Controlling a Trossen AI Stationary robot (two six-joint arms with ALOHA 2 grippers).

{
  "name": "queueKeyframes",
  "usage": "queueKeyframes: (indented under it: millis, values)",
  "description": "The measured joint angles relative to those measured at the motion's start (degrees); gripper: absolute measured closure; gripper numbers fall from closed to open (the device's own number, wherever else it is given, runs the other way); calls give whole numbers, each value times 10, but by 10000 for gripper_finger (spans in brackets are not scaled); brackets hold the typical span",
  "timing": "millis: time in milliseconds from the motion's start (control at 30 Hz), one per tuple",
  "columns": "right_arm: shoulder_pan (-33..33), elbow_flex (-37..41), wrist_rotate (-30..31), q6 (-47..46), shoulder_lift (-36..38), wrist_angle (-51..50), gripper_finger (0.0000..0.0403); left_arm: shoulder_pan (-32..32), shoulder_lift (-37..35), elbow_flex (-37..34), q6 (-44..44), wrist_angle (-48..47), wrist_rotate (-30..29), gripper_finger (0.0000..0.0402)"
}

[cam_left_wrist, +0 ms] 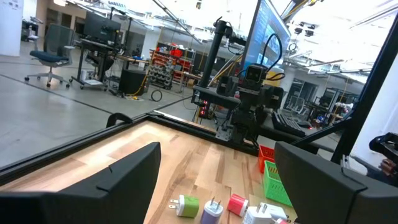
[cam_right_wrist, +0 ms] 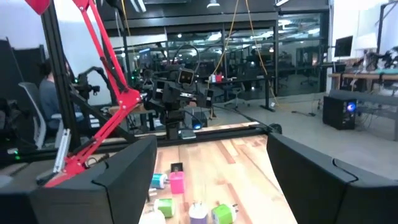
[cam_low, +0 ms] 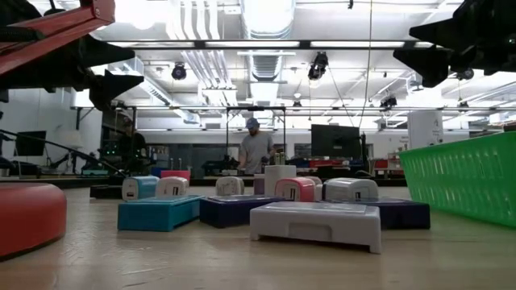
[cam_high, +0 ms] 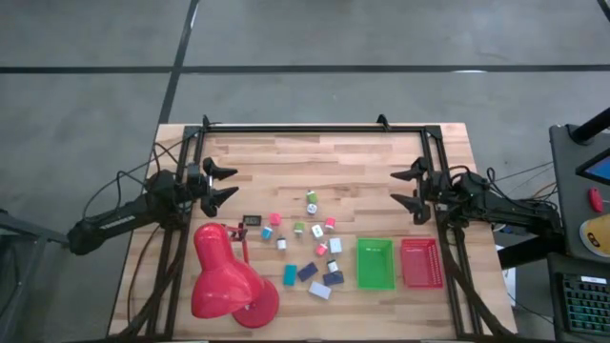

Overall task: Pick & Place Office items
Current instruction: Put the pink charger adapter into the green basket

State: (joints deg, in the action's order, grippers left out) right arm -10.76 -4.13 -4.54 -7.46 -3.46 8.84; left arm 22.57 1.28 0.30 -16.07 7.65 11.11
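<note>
The office items (cam_high: pixel 305 243) lie scattered on the middle of the wooden table: small pink, green, white and teal cubes, and flat teal, dark blue and white blocks nearer the front. In the low view a white flat block (cam_low: pixel 316 224) lies nearest, with a teal block (cam_low: pixel 157 213) to its left. My left gripper (cam_high: pixel 232 184) hovers open above the table's left side, pointing level toward the items. My right gripper (cam_high: pixel 395 188) hovers open on the right, facing it. Each wrist view shows empty open fingers, left gripper (cam_left_wrist: pixel 217 168) and right gripper (cam_right_wrist: pixel 211 162), with cubes beyond.
A big red desk lamp (cam_high: pixel 229 281) stands at the front left, its base (cam_low: pixel 28 217) on the table. A green tray (cam_high: pixel 375 263) and a red tray (cam_high: pixel 421 263) sit side by side at the front right. A black frame (cam_high: pixel 315 129) borders the table. A person stands far behind.
</note>
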Motion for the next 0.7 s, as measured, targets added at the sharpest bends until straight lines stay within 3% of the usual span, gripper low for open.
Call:
queueKeyframes:
  millis: [500, 700]
  values:
    - [0, 36, 2, -88, -4, 55, 99, 0, 0, 0, 0, 0, 0, 82]
    - [0, 36, 32, -43, -38, 47, 99, 0, 0, 0, 0, 0, 0, 82]
